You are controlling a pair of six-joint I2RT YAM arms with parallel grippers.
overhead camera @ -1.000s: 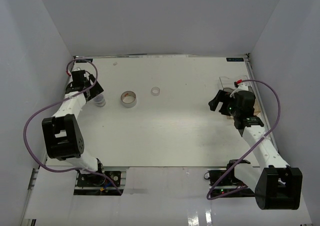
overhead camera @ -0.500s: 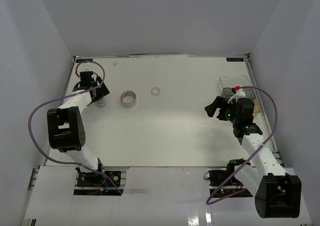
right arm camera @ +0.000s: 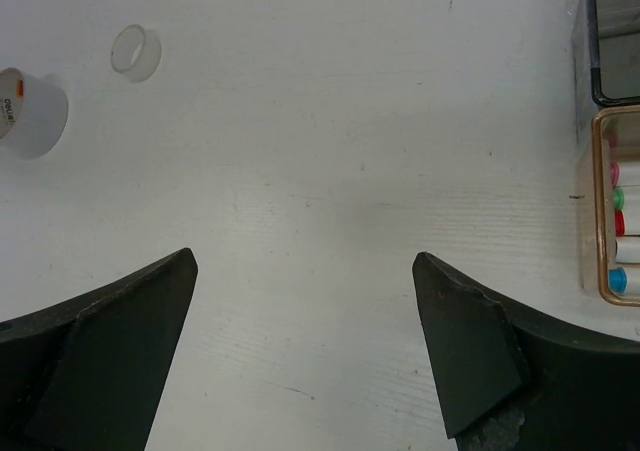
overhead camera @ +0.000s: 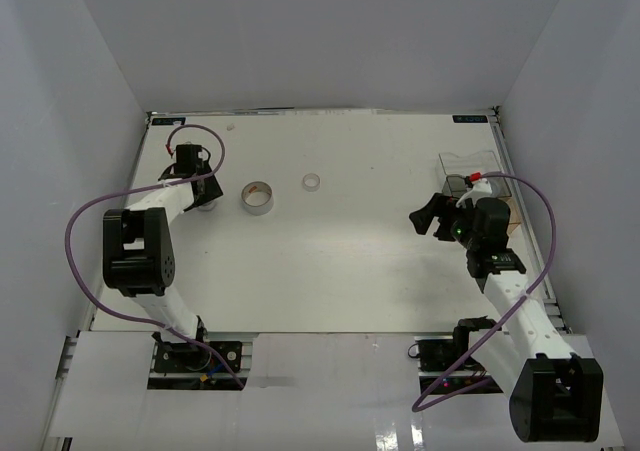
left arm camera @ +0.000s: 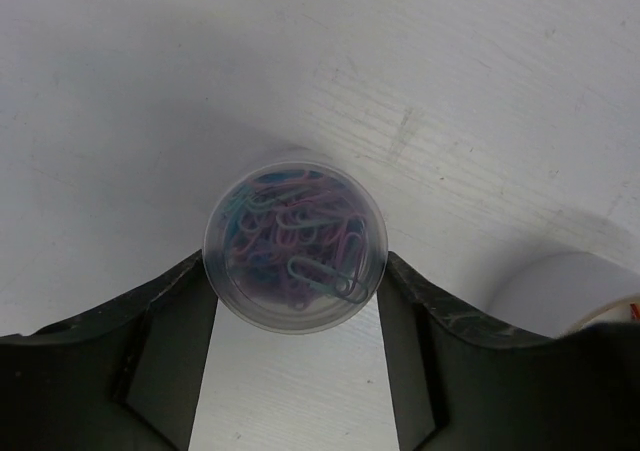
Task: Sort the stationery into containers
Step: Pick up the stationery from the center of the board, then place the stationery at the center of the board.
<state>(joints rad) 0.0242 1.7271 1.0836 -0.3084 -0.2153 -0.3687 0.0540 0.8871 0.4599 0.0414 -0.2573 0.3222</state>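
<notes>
Top: left gripper (overhead camera: 204, 201) far left, beside tape roll (overhead camera: 257, 197); right gripper (overhead camera: 427, 217) right, near organiser (overhead camera: 472, 167).
Left wrist: fingers (left arm camera: 170, 321) pressed against both sides of clear tub (left arm camera: 225, 271), upright on table.
Right wrist: spread wide, holding nothing; markers (right arm camera: 620, 226) lying in tan tray (right arm camera: 598, 251), far right.

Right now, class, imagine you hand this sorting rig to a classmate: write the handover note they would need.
Left gripper: fingers against both sides of the paper-clip tub, which stands on the table.
Right gripper: open, empty, over bare table.
Done: markers lie in the tan tray.
Left: tub, tape roll and clear ring, all on the table, need containers.
</notes>
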